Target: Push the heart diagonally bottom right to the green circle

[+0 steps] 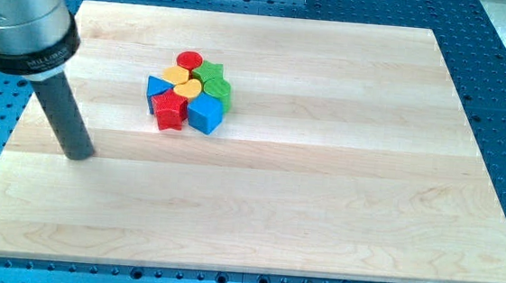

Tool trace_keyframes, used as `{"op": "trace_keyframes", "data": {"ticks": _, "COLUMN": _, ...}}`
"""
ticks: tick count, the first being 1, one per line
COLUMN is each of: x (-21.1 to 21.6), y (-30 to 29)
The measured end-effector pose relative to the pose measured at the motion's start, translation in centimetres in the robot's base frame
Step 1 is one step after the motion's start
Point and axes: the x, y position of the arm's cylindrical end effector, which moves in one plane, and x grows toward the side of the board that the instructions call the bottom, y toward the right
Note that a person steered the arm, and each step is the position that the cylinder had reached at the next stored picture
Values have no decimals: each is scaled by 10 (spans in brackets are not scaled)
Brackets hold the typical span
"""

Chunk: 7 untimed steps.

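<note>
My tip [78, 153], bare rod with nothing to grasp, sits mid-left, well apart from the cluster. Yellow heart [186, 88] touches green circle [218, 89]; neighbours likely scatter.

A broad silver-grey metal cylinder [15, 1] fills the corner at ten o'clock, ringed below by a black collar [32, 54] with small pale lettering, too blurred to read. Below it runs a straight, matte dark rod [63, 113] to my tip [78, 155].

Red star [171, 112], blue cube [205, 113], wooden board [339, 193]
</note>
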Motion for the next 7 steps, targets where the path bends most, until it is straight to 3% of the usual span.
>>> {"op": "trace_keyframes", "data": {"ticks": 2, "x": -23, "y": 7}}
{"op": "trace_keyframes", "data": {"ticks": 4, "x": -102, "y": 15}}
{"op": "trace_keyframes", "data": {"ticks": 5, "x": -101, "y": 95}}
{"op": "trace_keyframes", "data": {"ticks": 7, "x": -71, "y": 179}}
